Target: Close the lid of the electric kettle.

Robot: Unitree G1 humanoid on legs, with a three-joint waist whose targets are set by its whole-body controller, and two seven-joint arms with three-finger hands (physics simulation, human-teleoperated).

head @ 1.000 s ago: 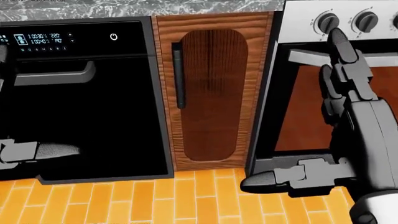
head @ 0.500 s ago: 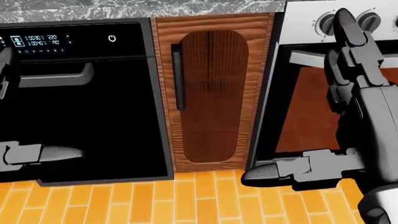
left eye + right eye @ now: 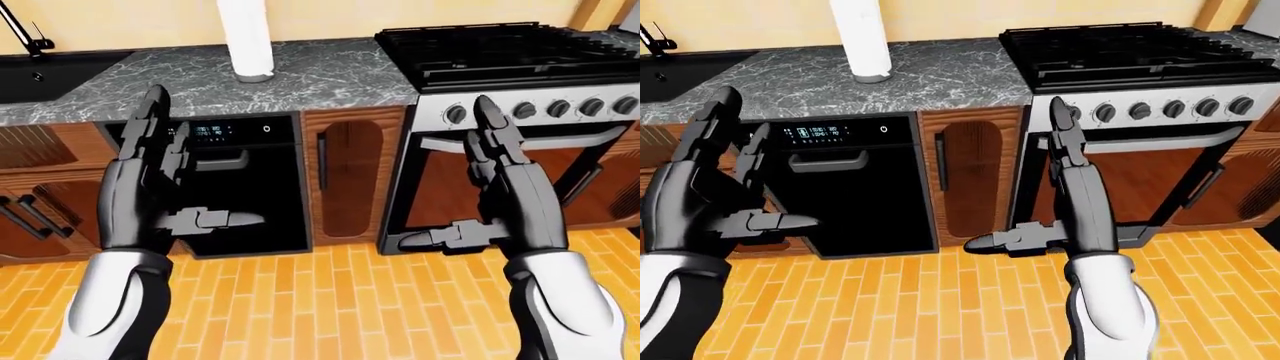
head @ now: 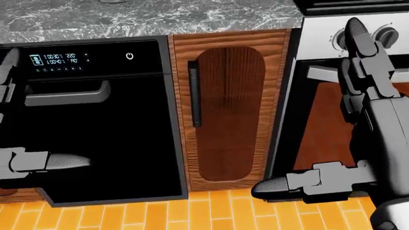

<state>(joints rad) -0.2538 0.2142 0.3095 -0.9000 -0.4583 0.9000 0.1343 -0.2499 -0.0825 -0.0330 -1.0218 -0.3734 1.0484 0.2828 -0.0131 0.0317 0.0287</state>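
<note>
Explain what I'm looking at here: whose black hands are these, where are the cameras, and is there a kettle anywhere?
These are renders from cameras on a humanoid robot's head, looking out over its own arms. The left hand and right hand are both raised with fingers spread, holding nothing. Ahead are a black dishwasher, a narrow wooden cabinet door and a stove with its oven below. On the grey counter stands a white roll. No kettle shows in any view.
</note>
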